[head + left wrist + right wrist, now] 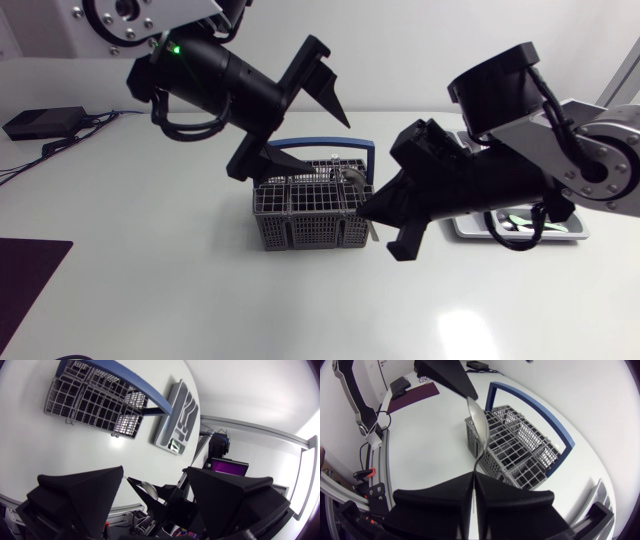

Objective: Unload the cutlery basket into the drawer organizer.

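The cutlery basket [300, 232] stands in the middle of the white table [150, 280]. It is a grey plastic box. Its walls are a grid of little holes, and thin walls split it into small boxes. A blue handle bends over it like a square arch.

The right hand [474, 479] is just right of the basket, by its near right corner. Its two black wedge fingers are pressed together on the thin handle of a shiny metal spoon [476, 425]. The smooth round bowl of the spoon sticks out past the fingertips, above the edge of the basket.

The left hand [155, 470] hangs in the air over the far side of the basket. Its fingers are spread wide and hold nothing.

The drawer organizer [172, 407] lies flat on the table to the right of the basket, apart from it. It is a light grey tray with long, curvy slots, partly hidden under the right arm.
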